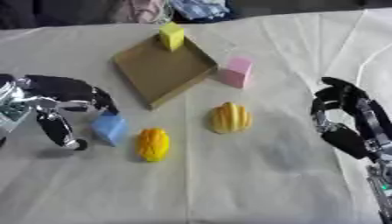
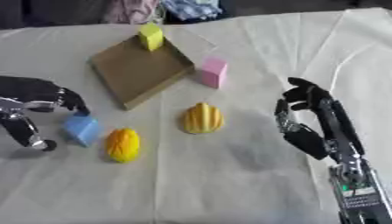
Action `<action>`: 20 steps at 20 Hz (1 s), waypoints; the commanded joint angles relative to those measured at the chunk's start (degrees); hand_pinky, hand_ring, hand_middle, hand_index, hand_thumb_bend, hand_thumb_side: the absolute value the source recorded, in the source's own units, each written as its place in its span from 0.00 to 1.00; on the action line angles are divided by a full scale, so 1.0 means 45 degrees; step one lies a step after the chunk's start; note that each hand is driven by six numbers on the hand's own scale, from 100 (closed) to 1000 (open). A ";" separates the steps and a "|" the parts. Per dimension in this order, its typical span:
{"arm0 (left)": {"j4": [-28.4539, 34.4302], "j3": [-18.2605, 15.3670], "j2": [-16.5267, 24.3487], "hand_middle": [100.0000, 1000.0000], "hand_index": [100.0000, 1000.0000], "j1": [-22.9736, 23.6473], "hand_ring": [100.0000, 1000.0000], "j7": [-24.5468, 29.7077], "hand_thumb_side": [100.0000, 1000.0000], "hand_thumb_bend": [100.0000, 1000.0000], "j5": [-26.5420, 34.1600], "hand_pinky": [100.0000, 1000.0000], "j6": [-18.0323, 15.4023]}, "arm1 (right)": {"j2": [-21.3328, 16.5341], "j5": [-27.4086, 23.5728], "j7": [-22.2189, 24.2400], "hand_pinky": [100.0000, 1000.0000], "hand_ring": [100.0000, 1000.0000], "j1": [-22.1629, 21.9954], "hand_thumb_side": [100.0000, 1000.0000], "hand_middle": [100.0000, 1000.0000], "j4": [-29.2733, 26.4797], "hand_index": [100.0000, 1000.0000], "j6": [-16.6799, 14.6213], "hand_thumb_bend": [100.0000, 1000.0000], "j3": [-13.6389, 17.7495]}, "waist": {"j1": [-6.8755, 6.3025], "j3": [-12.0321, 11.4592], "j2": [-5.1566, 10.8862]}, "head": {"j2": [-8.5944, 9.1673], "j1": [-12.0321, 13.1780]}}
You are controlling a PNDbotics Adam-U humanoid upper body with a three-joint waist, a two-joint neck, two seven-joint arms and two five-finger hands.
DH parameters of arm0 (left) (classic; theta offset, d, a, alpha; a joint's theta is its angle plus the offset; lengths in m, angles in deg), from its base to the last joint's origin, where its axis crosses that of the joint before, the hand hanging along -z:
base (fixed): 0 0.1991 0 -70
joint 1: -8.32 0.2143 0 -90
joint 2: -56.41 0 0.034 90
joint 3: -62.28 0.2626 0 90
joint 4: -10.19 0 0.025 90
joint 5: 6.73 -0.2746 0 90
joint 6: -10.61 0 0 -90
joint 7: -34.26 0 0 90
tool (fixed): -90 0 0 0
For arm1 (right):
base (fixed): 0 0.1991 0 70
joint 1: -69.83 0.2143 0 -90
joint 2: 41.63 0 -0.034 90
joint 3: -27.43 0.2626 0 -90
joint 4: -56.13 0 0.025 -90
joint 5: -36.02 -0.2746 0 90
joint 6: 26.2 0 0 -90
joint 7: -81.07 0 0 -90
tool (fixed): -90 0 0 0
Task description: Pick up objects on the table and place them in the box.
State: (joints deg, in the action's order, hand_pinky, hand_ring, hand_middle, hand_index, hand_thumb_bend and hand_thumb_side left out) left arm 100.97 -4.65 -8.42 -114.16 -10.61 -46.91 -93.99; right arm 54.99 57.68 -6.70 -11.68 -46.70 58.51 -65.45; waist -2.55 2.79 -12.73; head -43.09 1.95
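- The left hand (image 1: pixel 65 103) is reaching in from the left edge, its fingers curling down over the top of a blue block (image 1: pixel 110 127) while the thumb is hanging apart on the block's left; whether the fingertips are actually touching the block cannot be told.
- The blue block is sitting on the cloth-covered table (image 1: pixel 253 183), just left of an orange ridged object (image 1: pixel 153 144).
- A yellow ridged object (image 1: pixel 230 117) is lying near the middle of the table, to the right of the orange one and apart from it.
- The shallow brown box (image 1: pixel 162 70) is lying flat and turned diamond-wise beyond these pieces, with a yellow block (image 1: pixel 171 36) standing in its far corner.
- A pink block (image 1: pixel 237 71) is standing upright just beside the box's right edge, outside it.
- The right hand (image 2: pixel 310 120) is resting at the right side, well apart from every object, its fingers curling inward and holding nothing.
- No brand, label or writing is showing legibly on any object, on the box or on the cloth.
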 commanded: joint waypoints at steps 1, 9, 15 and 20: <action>-0.0291 -0.0096 0.0010 0.81 0.92 -0.0194 0.77 -0.0341 0.05 0.43 -0.0178 0.79 0.0021 | -0.0185 -0.0024 0.0032 0.62 0.68 0.0052 0.33 0.61 -0.0204 0.86 -0.0033 0.00 0.0027 | -0.0088 -0.0001 0.0382 | 0.0009 0.0037; -0.1117 -0.0254 -0.0608 0.73 0.86 -0.0146 0.69 -0.2300 0.02 0.40 -0.0255 0.73 0.0320 | -0.0141 -0.0039 0.0024 0.62 0.68 0.0054 0.33 0.61 -0.0197 0.85 -0.0026 0.00 0.0038 | -0.0044 0.0012 0.0363 | 0.0020 0.0027; -0.1035 -0.0379 -0.0618 0.54 0.70 -0.0177 0.51 -0.3609 0.00 0.24 -0.0408 0.59 0.0444 | -0.0130 -0.0050 0.0013 0.62 0.68 0.0051 0.33 0.61 -0.0193 0.86 -0.0019 0.00 0.0045 | -0.0036 0.0002 0.0373 | 0.0031 0.0003; -0.0454 -0.0829 -0.0451 0.51 0.66 -0.0334 0.49 -0.4350 0.00 0.23 -0.0491 0.58 0.0774 | -0.0133 -0.0055 0.0001 0.62 0.68 0.0030 0.34 0.61 -0.0190 0.86 -0.0010 0.00 0.0058 | -0.0033 -0.0022 0.0386 | 0.0030 -0.0032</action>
State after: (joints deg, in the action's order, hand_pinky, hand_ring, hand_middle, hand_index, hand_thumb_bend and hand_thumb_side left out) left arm 97.48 -6.90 -12.27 -114.62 -29.29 -48.80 -90.84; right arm 55.00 57.67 -6.71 -11.82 -46.70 58.52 -65.44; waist -2.55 2.74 -12.73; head -43.09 1.90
